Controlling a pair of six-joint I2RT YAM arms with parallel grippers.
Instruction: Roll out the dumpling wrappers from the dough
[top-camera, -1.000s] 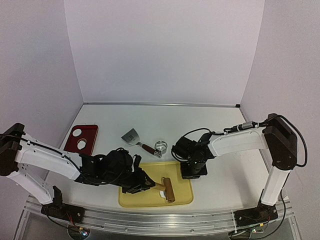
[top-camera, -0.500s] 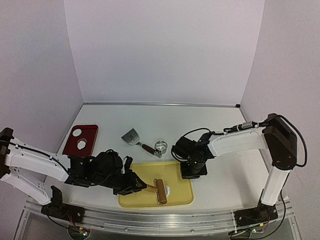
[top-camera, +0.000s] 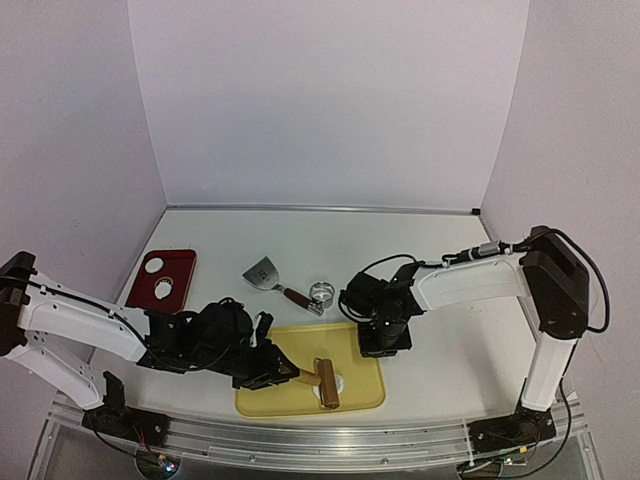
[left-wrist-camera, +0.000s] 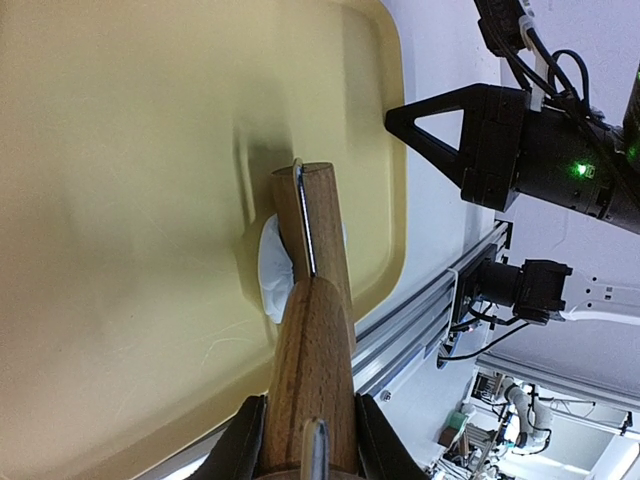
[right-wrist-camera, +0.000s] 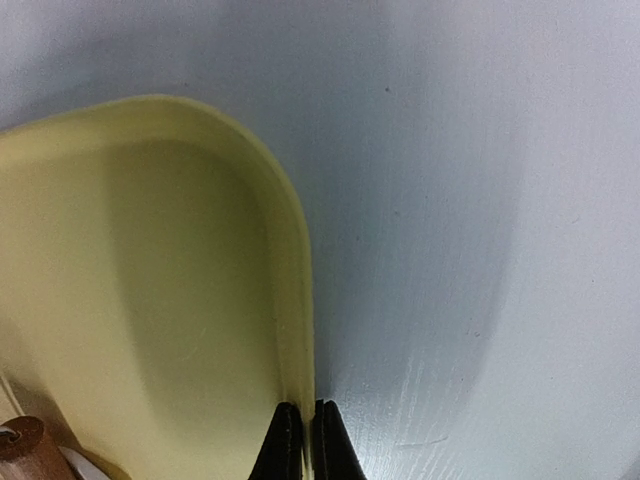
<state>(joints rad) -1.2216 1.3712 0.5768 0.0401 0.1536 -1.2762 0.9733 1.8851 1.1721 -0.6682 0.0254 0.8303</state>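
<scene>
While the left gripper (top-camera: 278, 371) reaches in over the left side of the yellow tray (top-camera: 265, 402), we see its jaws set narrow and clamped on the wooden handle of the rolling pin (top-camera: 328, 382). From the left wrist, its fingers (left-wrist-camera: 243, 445) press the handle from both sides, and the roller lies ahead of them with a thin metal rod running along its top. The roller rests on a flattened piece of white dough (left-wrist-camera: 270, 268), which lies on the tray floor in the right half, close to the near rim. In the view from above, a little of that dough shows just to the right of the roller

The right gripper (top-camera: 384, 343) comes down at the far right corner of the yellow tray. From its wrist we see the jaws pinched tight on the tray rim, one finger (right-wrist-camera: 287, 440) inside the rim and the other outside it, over the table (top-camera: 300, 240)

Two wrappers (top-camera: 155, 265) lie flat on the red tray (top-camera: 182, 262) at the left of the table, one behind the other and well apart from the yellow tray. A scraper (top-camera: 263, 271) with a dark red handle lies behind the yellow tray, and the ring cutter (top-camera: 321, 292) stands just beside the end of that handle
</scene>
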